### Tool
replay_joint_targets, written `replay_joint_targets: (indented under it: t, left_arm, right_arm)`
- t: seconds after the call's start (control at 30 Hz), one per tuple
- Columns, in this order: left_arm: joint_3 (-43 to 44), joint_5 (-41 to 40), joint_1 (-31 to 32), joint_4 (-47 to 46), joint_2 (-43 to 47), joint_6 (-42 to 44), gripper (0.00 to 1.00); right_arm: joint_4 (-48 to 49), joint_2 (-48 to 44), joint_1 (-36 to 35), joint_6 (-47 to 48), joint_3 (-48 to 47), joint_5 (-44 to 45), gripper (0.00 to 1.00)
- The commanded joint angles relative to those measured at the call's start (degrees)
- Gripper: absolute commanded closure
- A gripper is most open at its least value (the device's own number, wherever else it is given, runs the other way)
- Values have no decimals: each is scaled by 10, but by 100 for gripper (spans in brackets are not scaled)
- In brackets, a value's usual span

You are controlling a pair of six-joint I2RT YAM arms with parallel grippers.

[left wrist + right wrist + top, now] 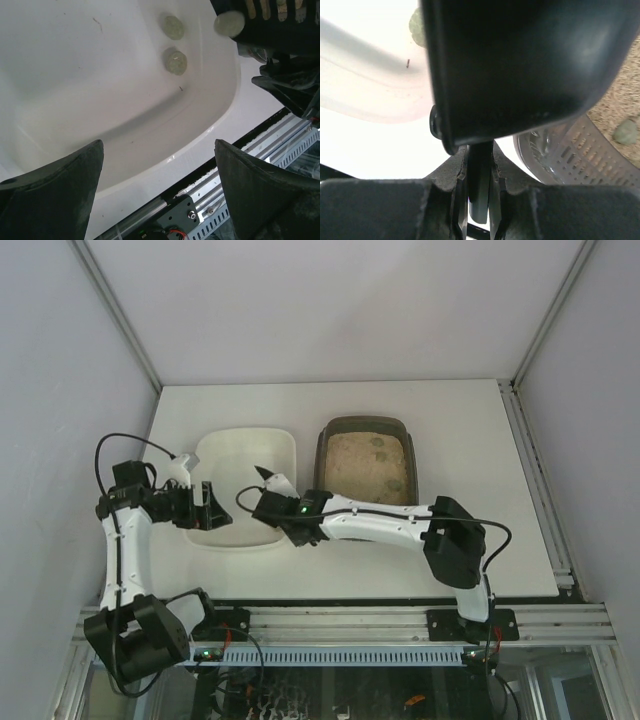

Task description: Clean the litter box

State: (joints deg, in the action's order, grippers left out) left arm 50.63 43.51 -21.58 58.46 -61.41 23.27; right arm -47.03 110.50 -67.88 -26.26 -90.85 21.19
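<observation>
The dark brown-grey litter box (324, 455) holds beige litter with three greenish clumps (380, 448) and stands right of a white tray (222, 452). My right gripper (283, 502) is shut on the handle of a black slotted scoop (266, 475), held over the white tray's right side; in the right wrist view the handle (480, 185) sits between the fingers. In the left wrist view two clumps (174, 61) lie in the tray (90, 75) and a third (229, 23) is at the scoop's edge (280, 25). My left gripper (205, 508) is open and empty at the tray's left near corner.
The litter box wall (580, 155) and litter with one clump (625, 131) show at the right of the right wrist view. The aluminium rail (340, 620) runs along the near table edge. White walls enclose the table on three sides.
</observation>
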Motion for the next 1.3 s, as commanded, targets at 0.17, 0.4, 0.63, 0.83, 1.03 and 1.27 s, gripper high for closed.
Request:
replay_joint_targets:
  t: [0.17, 0.4, 0.63, 0.83, 1.03, 1.27]
  left_arm:
    - [36, 37, -7, 17, 5, 35, 5]
    - [14, -15, -3, -75, 38, -62, 0]
    - [106, -206, 183, -242, 21, -280, 0]
    - [157, -279, 367, -370, -89, -480, 0]
    - [202, -269, 457, -422, -193, -565, 0]
    - [212, -241, 465, -441, -259, -638, 0]
  right_arm:
    - [-49, -10, -23, 24, -46, 139, 100]
    - [-47, -72, -6, 0, -36, 136, 100]
    - [-170, -222, 151, -40, 2, -40, 100]
    - [-329, -196, 254, -103, -20, -133, 100]
    - [-446, -100, 274, -112, -89, -196, 100]
    - [-446, -66, 337, -152, -68, -276, 100]
